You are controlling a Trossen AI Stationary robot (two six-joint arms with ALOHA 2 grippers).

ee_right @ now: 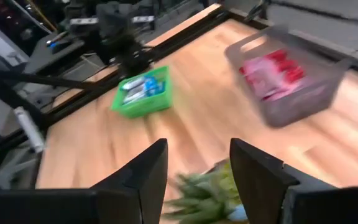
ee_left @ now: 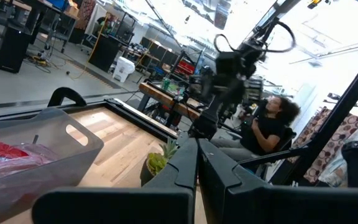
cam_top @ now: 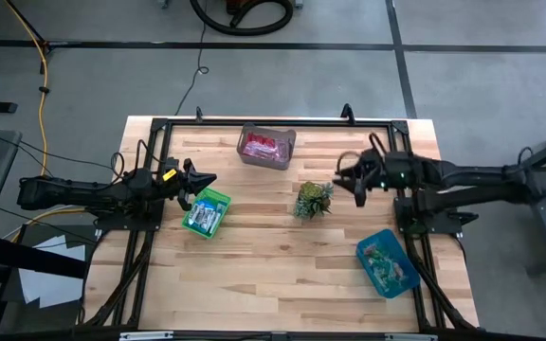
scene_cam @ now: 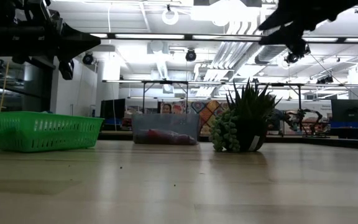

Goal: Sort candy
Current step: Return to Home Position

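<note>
Candy (cam_top: 265, 145): all of it is lying in three bins, and none is showing loose on the bench (cam_top: 273, 270).
Red and pink pieces: these are sitting heaped in the grey bin (cam_top: 290, 138) at the far middle of the bench.
Blue-and-white pieces: these are lying in the green bin (cam_top: 219, 195), on the left side.
Clear and greenish pieces: these are lying in the blue bin (cam_top: 362, 250), near the right front.
Handling: each piece is likely weighing next to nothing. It is flat, with a slick, crinkly wrapper that is apt to be sliding under a loose pinch. The best hold is probably across the narrow middle, or on a wrapper end.
Long axis: the blue-and-white pieces seem to be running along the green bin's length. In the other two bins they are lying every way, too small to read one by one.
Plant (cam_top: 313, 199): it is standing between the bins, apart from each of them.
Left gripper (cam_top: 209, 179): it is hovering just beside the green bin's far edge with its fingers pressed together and is holding nothing.
Right gripper (cam_top: 344, 178): it is hanging above the bench near the plant with its fingers partly open and closing and is carrying nothing.
Progress: judging by the bare bench, the sorting is looking finished.
</note>
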